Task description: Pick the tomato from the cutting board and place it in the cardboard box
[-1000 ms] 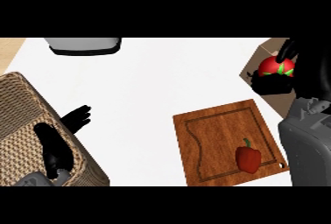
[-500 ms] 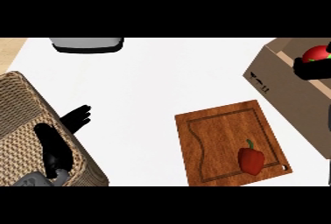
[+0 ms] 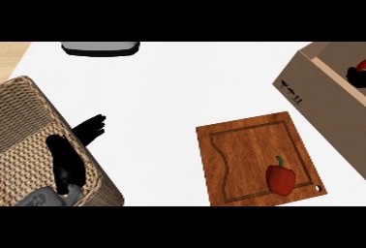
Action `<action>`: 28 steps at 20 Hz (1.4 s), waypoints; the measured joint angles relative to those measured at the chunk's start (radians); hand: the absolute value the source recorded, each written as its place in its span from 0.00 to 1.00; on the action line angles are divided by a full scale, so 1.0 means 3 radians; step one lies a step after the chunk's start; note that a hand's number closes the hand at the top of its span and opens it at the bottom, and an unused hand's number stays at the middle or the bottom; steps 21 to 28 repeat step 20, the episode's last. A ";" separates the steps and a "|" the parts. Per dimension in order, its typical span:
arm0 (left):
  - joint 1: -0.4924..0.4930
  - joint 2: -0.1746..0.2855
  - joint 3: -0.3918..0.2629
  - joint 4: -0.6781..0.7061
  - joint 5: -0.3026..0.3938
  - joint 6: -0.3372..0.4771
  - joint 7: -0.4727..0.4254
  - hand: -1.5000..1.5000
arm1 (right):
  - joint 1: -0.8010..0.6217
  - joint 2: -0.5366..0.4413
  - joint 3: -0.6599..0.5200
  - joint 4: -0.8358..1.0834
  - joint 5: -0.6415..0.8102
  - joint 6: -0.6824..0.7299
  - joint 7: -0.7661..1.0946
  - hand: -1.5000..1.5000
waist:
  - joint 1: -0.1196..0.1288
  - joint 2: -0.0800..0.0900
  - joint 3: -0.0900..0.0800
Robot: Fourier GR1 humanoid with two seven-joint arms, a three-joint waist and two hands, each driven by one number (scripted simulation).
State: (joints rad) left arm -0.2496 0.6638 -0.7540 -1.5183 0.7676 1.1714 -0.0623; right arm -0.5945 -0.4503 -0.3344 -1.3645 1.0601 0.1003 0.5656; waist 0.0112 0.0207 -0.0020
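Countertop (image 3: 186,87), white and smooth, fills the scene. Large woven wicker basket (image 3: 28,126) sits at the near left. Brown cardboard box (image 3: 307,87) stands open at the far right, and a reddish-brown wooden cutting board (image 3: 243,155) lies near right, apart from the box. A grey, dark-edged object (image 3: 100,47) is cut off at the far edge. The black left hand (image 3: 87,131) is open over the basket's right rim, fingers up. A red bell pepper (image 3: 281,178) lies on the board. Inside the box at the right edge show a sliver of the red tomato (image 3: 361,65) and the black right hand (image 3: 355,76) touching it; whether that hand grips cannot be told.
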 measured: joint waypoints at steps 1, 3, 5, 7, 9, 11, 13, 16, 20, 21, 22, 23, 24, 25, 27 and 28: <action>-0.0026 0.0002 -0.0015 0.0000 0.0007 0.0000 0.0002 0.50 | 0.0000 -0.0015 -0.0058 0.0127 -0.0027 -0.0069 -0.0053 0.00 | 0.0002 0.0001 0.0001; -0.0020 0.0012 -0.0039 -0.0022 0.0010 -0.0006 -0.0015 0.50 | -0.0005 -0.0009 -0.0175 0.0356 -0.0104 -0.0185 -0.0125 0.00 | 0.0019 0.0001 0.0002; -0.0039 0.0040 -0.0038 -0.0005 0.0032 -0.0019 -0.0022 0.50 | -0.0029 0.0002 -0.0295 0.0551 -0.0241 -0.0275 -0.0254 0.00 | 0.0021 0.0003 0.0003; -0.0055 0.0031 -0.0059 -0.0012 0.0037 -0.0017 -0.0034 0.50 | -0.0062 -0.0005 -0.0421 0.0739 -0.0394 -0.0365 -0.0425 0.00 | 0.0022 0.0001 0.0005; -0.0038 0.0011 -0.0059 0.0017 0.0051 -0.0026 -0.0056 0.50 | -0.0096 0.0006 -0.0507 0.0887 -0.0507 -0.0484 -0.0597 0.00 | 0.0029 0.0000 0.0005; -0.0052 0.0016 -0.0066 0.0018 0.0070 -0.0026 -0.0061 0.50 | -0.0099 0.0034 -0.0608 0.0979 -0.0671 -0.0609 -0.0847 0.00 | 0.0018 -0.0004 0.0006; -0.0054 0.0034 -0.0070 0.0032 0.0085 -0.0030 -0.0074 0.50 | -0.0115 0.0056 -0.0714 0.1030 -0.0862 -0.0692 -0.1100 0.00 | 0.0003 -0.0009 0.0007; -0.0023 0.0049 -0.0090 0.0012 0.0108 -0.0034 -0.0097 0.50 | -0.0172 0.0100 -0.0924 0.1075 -0.1203 -0.0764 -0.1407 0.00 | -0.0009 -0.0023 0.0006; 0.0013 0.0045 -0.0070 0.0050 0.0129 -0.0048 -0.0145 0.50 | -0.0188 0.0083 -0.1237 0.1099 -0.1653 -0.0735 -0.1678 0.00 | -0.0050 -0.0040 0.0003; 0.0013 0.0045 -0.0070 0.0050 0.0129 -0.0048 -0.0145 0.50 | -0.0188 0.0083 -0.1237 0.1099 -0.1653 -0.0735 -0.1678 0.00 | -0.0050 -0.0040 0.0003; 0.0013 0.0045 -0.0070 0.0050 0.0129 -0.0048 -0.0145 0.50 | -0.0188 0.0083 -0.1237 0.1099 -0.1653 -0.0735 -0.1678 0.00 | -0.0050 -0.0040 0.0003; 0.0013 0.0045 -0.0070 0.0050 0.0129 -0.0048 -0.0145 0.50 | -0.0188 0.0083 -0.1237 0.1099 -0.1653 -0.0735 -0.1678 0.00 | -0.0050 -0.0040 0.0003; 0.0013 0.0045 -0.0070 0.0050 0.0129 -0.0048 -0.0145 0.50 | -0.0188 0.0083 -0.1237 0.1099 -0.1653 -0.0735 -0.1678 0.00 | -0.0050 -0.0040 0.0003; 0.0013 0.0045 -0.0070 0.0050 0.0129 -0.0048 -0.0145 0.50 | -0.0188 0.0083 -0.1237 0.1099 -0.1653 -0.0735 -0.1678 0.00 | -0.0050 -0.0040 0.0003; 0.0013 0.0045 -0.0070 0.0050 0.0129 -0.0048 -0.0145 0.50 | -0.0188 0.0083 -0.1237 0.1099 -0.1653 -0.0735 -0.1678 0.00 | -0.0050 -0.0040 0.0003; 0.0013 0.0045 -0.0070 0.0050 0.0129 -0.0048 -0.0145 0.50 | -0.0188 0.0083 -0.1237 0.1099 -0.1653 -0.0735 -0.1678 0.00 | -0.0050 -0.0040 0.0003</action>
